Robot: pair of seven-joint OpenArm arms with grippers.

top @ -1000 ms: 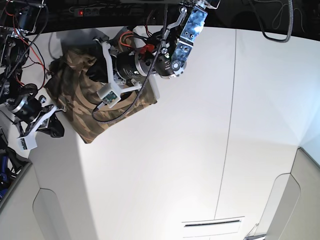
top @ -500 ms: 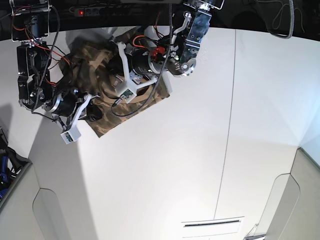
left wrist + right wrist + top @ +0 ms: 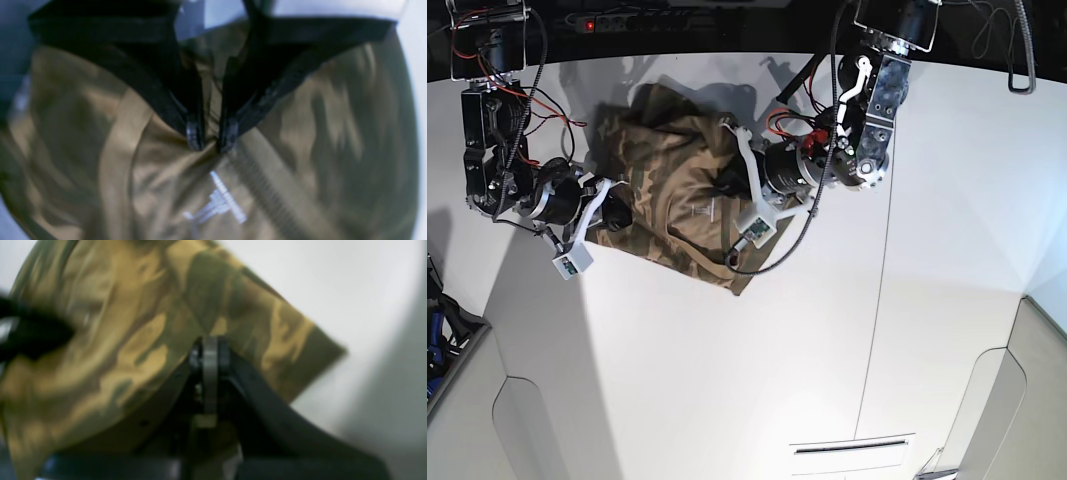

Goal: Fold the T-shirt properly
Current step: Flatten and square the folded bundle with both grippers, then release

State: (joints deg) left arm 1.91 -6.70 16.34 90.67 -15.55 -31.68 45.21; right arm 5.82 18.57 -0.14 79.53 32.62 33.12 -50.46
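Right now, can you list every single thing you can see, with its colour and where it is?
Camouflage-print cloth T-shirt: one, olive, brown and tan, bunched on the table's far left part.
Flat white table: one, white, filling most of the base view.
Black power strip with a red light: one, beyond the table's far edge.
Left arm's fingers: black, nearly together, pinching a fold of the shirt.
Right arm's fingers: black, closed at the shirt's edge; whether cloth is caught there is unclear.

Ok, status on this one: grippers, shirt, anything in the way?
Left gripper pinching T-shirt. Right gripper shut on its edge. Shirt bunched on table. No obstruction seen.
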